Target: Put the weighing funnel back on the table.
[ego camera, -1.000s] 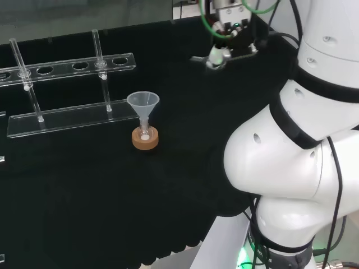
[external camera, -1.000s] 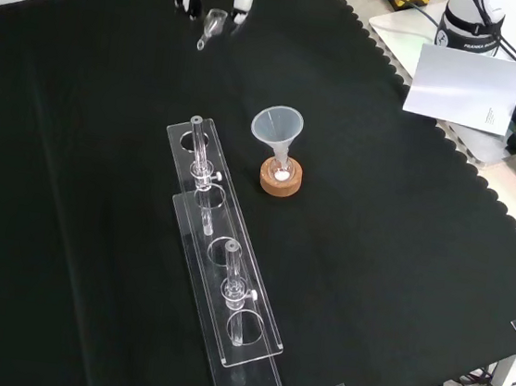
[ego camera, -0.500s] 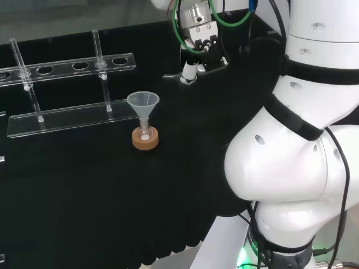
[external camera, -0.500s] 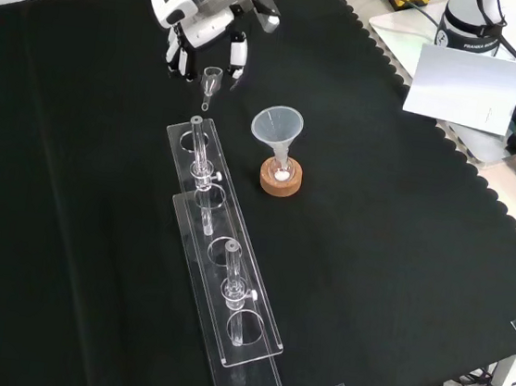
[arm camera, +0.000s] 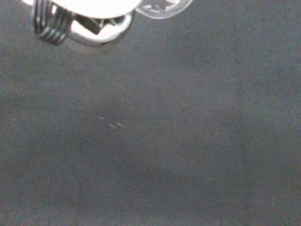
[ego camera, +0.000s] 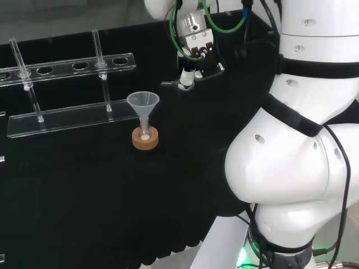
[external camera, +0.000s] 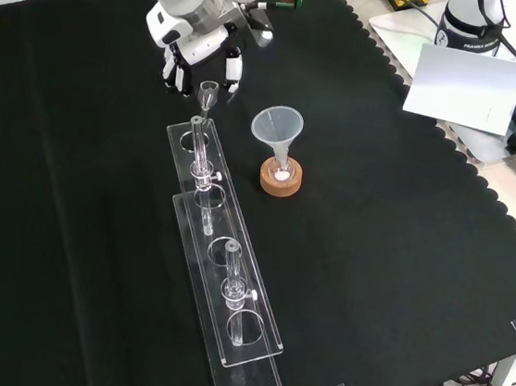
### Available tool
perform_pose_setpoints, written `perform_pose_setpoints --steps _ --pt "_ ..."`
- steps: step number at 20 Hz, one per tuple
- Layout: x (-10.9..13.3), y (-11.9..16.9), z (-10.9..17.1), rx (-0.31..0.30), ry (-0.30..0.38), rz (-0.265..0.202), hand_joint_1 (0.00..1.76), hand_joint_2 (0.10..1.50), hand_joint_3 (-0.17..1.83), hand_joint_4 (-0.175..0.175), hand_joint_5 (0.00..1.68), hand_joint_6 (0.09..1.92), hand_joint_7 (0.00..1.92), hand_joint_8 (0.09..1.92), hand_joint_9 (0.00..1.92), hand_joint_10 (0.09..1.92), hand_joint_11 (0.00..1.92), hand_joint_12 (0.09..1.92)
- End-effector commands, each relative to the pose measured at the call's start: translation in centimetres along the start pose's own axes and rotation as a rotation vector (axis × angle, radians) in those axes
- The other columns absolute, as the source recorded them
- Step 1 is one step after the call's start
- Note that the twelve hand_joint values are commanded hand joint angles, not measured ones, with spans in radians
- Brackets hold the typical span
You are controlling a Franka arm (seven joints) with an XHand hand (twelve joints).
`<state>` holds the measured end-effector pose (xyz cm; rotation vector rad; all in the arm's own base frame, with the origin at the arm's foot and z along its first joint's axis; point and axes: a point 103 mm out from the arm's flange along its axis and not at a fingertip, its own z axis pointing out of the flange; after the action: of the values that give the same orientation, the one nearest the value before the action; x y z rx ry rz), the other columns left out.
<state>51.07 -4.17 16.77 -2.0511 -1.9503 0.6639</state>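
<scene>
The hand hangs above the cloth with its fingers pinched on the weighing funnel, a small clear scoop with a short stem. In the front view the piece hangs just above the far end of the tube rack. In the head view the hand is up and to the right of the big funnel, and the weighing funnel's stem sticks out to the left. The wrist view has a blurred part of the hand and the clear weighing funnel over bare black cloth.
The big funnel stands in a small flask on a cork ring. The clear rack holds two glass tubes. The arm's white links take up the head view's right. Paper and cables lie beyond the cloth's edge.
The hand has carried the weighing funnel down and to the left in the head view, coming in from the front view's top to just above the rack's far end.
</scene>
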Motion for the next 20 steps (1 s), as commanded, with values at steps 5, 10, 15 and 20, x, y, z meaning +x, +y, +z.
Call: perform_pose_setpoints --steps 5,10,15,20 --pt "1.2 3.2 1.8 0.028 -0.033 -0.015 1.10 0.68 0.70 0.175 1.17 0.88 0.53 0.66 0.93 0.33 0.74 1.07" --pt "1.6 4.0 2.5 0.036 -0.037 -0.019 1.10 0.68 0.70 0.175 1.17 0.88 0.53 0.67 0.93 0.33 0.74 1.07" --pt "1.7 4.6 3.0 0.043 -0.047 -0.020 1.10 0.68 0.70 0.175 1.17 0.88 0.53 0.67 0.93 0.33 0.74 1.07" --pt "1.6 5.1 3.5 0.058 -0.054 -0.020 1.10 0.68 0.70 0.175 1.17 0.88 0.53 0.67 0.93 0.33 0.74 1.07"
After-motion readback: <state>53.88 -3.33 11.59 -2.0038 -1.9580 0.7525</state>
